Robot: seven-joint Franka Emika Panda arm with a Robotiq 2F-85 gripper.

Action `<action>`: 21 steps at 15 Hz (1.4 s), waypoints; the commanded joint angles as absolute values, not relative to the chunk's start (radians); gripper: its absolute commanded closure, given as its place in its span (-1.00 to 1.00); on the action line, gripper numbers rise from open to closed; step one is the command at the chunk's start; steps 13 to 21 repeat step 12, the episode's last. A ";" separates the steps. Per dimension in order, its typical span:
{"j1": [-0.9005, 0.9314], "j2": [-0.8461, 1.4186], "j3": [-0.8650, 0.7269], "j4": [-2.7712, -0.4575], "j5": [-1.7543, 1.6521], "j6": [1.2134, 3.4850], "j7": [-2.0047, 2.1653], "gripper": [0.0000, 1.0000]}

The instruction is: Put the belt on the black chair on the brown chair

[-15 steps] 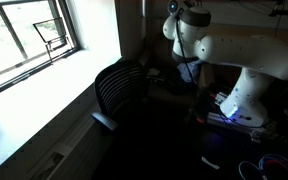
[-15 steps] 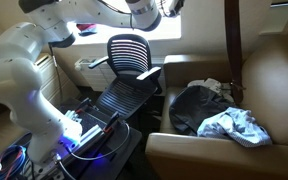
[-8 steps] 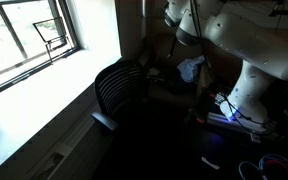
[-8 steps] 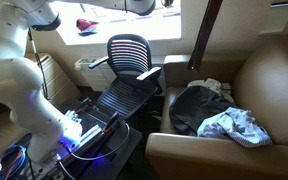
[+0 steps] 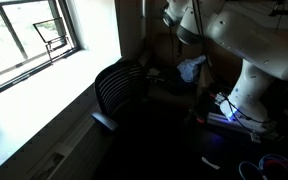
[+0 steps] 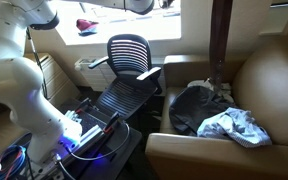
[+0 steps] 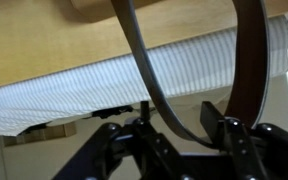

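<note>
My gripper holds a dark brown belt, which loops down between the fingers in the wrist view. In an exterior view the belt hangs straight down from the top edge, with its lower end just above the seat of the brown chair. The gripper itself is above that frame. The black chair stands by the window to the left of the brown chair, and its seat is bare. It also shows in the dark exterior view.
A black garment and a blue-white cloth lie on the brown chair's seat. A window sill runs behind the black chair. The robot base with cables stands at the lower left.
The arm has risen partly out of the top of the frame. The belt has swung from slanting to hanging straight over the brown chair's seat.
</note>
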State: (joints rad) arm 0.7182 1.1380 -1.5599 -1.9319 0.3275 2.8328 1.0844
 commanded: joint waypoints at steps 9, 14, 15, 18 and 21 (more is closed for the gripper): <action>0.742 1.014 -1.537 -1.746 0.222 2.205 1.450 -1.00; 0.747 1.010 -1.533 -1.739 0.172 2.184 1.474 -1.00; 0.747 1.010 -1.533 -1.739 0.172 2.184 1.474 -1.00; 0.747 1.010 -1.533 -1.739 0.172 2.184 1.474 -1.00; 0.747 1.010 -1.533 -1.739 0.172 2.184 1.474 -1.00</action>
